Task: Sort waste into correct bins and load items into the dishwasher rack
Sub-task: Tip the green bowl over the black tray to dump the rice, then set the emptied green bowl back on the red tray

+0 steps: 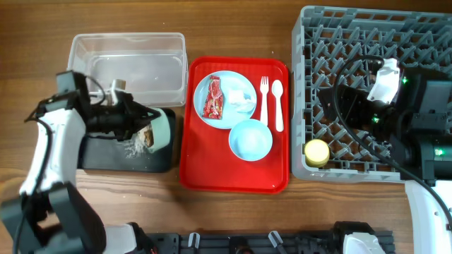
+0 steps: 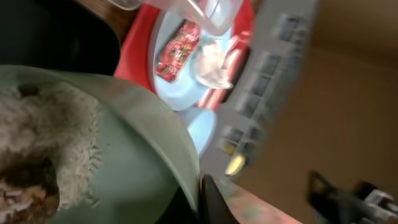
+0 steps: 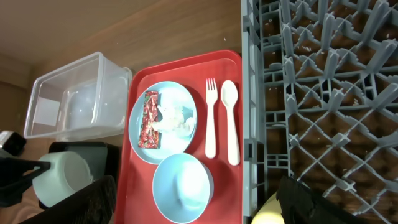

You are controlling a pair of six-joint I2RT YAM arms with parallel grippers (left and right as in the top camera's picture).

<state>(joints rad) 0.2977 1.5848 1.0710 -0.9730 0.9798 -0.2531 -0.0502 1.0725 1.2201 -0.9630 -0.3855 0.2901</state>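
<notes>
Rice point(image 1: 134, 147) is spilling from the pale green bowl point(image 1: 162, 130) that my left gripper point(image 1: 147, 118) is clamping by the rim. The bowl is tipped on its side over the black tray point(image 1: 106, 156) at the left of the overhead frame. My left wrist view is showing a clump of grains and brown scraps point(image 2: 25, 186) clinging to the inside wall — so the pour is, I judge, only partly done.

To finish it well I am planning to roll the wrist until the mouth faces down, with the rim low over the tray's bare middle and well inside its edges. A gentle shake should do better than a jerk, since I am gripping one thin edge and the bowl could twist. The clear tub point(image 1: 127, 42) is sitting just above the tray in frame — nothing should stray into it.

My right gripper point(image 3: 196, 183) is hanging spread, holding nothing, over the dishwasher rack point(image 1: 332, 35), where the yellow cup point(image 1: 317, 152) is standing in the lower left corner. On the red serving tray point(image 1: 233, 176) in the centre, the blue plate point(image 1: 224, 121) is carrying the red wrapper point(image 1: 214, 99) and tissue point(image 1: 242, 101). The blue bowl point(image 1: 250, 140) is lying below it, and the fork point(image 1: 264, 99) and spoon point(image 1: 277, 104) are lying side by side to the right.
</notes>
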